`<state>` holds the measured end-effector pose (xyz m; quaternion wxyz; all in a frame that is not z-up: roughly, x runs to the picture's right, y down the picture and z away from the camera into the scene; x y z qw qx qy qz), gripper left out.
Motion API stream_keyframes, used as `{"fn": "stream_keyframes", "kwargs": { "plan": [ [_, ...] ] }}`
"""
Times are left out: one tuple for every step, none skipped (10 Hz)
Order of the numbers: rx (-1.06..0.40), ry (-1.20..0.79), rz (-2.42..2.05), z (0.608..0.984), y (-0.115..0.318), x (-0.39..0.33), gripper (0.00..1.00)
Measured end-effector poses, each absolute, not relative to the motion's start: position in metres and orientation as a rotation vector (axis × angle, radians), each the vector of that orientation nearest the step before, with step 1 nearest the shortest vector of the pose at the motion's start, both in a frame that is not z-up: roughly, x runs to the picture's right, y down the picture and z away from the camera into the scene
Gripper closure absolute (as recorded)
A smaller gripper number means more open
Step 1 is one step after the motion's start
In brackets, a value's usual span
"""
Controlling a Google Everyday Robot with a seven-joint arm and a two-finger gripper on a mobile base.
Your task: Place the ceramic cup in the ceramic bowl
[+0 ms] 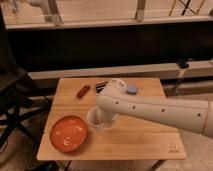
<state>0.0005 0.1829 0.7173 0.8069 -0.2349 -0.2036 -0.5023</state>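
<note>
The ceramic cup (96, 120) is small and white. It sits at the end of my arm, just above the wooden table (150, 140), near its middle. My gripper (103, 118) comes in from the right, is shut on the cup and is mostly hidden behind the white wrist. The ceramic bowl (68, 133) is wide and shallow, red-orange inside. It rests at the table's front left, just left of the cup, with a small gap between them.
A red oblong object (83, 91) lies at the table's back left. A dark flat object (101, 86) and a small blue object (131, 89) lie along the back edge. A black chair frame (15, 110) stands left of the table. A dark wall runs behind.
</note>
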Motion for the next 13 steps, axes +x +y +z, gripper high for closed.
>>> {"fn": "stream_keyframes", "kwargs": {
  "plan": [
    [-0.504, -0.435, -1.086, 0.7180, 0.1851, -0.0010, 1.00],
    [-0.507, -0.433, -1.085, 0.7177, 0.1850, 0.0003, 1.00],
    [-0.509, -0.434, -1.085, 0.7175, 0.1853, 0.0010, 1.00],
    [-0.509, -0.434, -1.085, 0.7176, 0.1852, 0.0012, 1.00],
    [-0.509, -0.434, -1.085, 0.7176, 0.1853, 0.0009, 1.00],
    [-0.508, -0.435, -1.086, 0.7176, 0.1852, 0.0001, 1.00],
    [-0.508, -0.436, -1.087, 0.7176, 0.1852, -0.0003, 1.00],
    [-0.508, -0.436, -1.088, 0.7176, 0.1852, -0.0005, 1.00],
    [-0.508, -0.436, -1.087, 0.7176, 0.1852, -0.0001, 1.00],
    [-0.508, -0.435, -1.086, 0.7176, 0.1852, 0.0002, 1.00],
    [-0.508, -0.435, -1.086, 0.7176, 0.1852, 0.0003, 1.00],
    [-0.508, -0.435, -1.086, 0.7176, 0.1852, 0.0003, 1.00],
    [-0.508, -0.435, -1.086, 0.7176, 0.1852, 0.0005, 1.00]
  ]
}}
